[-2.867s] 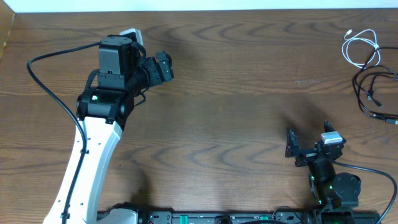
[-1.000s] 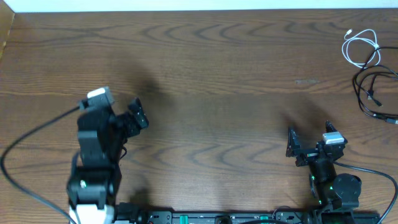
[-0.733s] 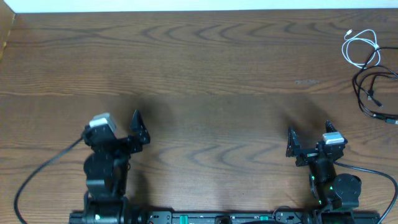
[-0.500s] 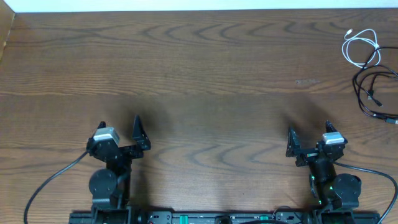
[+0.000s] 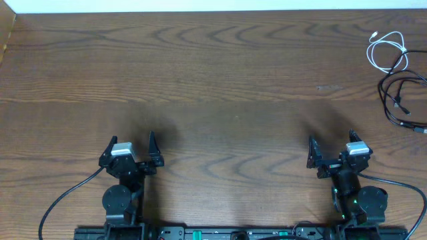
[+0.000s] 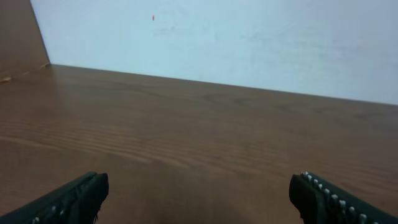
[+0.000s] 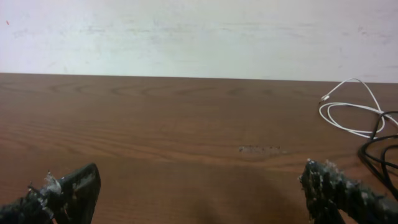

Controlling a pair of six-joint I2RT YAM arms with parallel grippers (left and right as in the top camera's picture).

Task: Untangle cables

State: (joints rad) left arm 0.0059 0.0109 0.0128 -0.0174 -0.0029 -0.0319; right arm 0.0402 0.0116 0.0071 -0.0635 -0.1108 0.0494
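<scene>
A coiled white cable (image 5: 387, 52) lies at the table's far right corner, with looped black cables (image 5: 399, 99) just in front of it, at the right edge. Both also show in the right wrist view, the white one (image 7: 348, 112) and a black loop (image 7: 380, 152) at the right. My left gripper (image 5: 129, 147) is open and empty near the front left edge, far from the cables. My right gripper (image 5: 331, 152) is open and empty near the front right, well short of the cables. In the left wrist view my left gripper (image 6: 199, 199) faces bare table.
The brown wooden table (image 5: 220, 80) fills the view, with a pale wall behind its far edge (image 7: 199, 37). A wooden side panel (image 6: 18, 37) stands at the far left corner. A small scuff mark (image 5: 328, 87) is on the table's right part.
My left arm has drawn back from the table's far left to the front left edge and folded down, gripper open. The right arm and the cables have not moved.
</scene>
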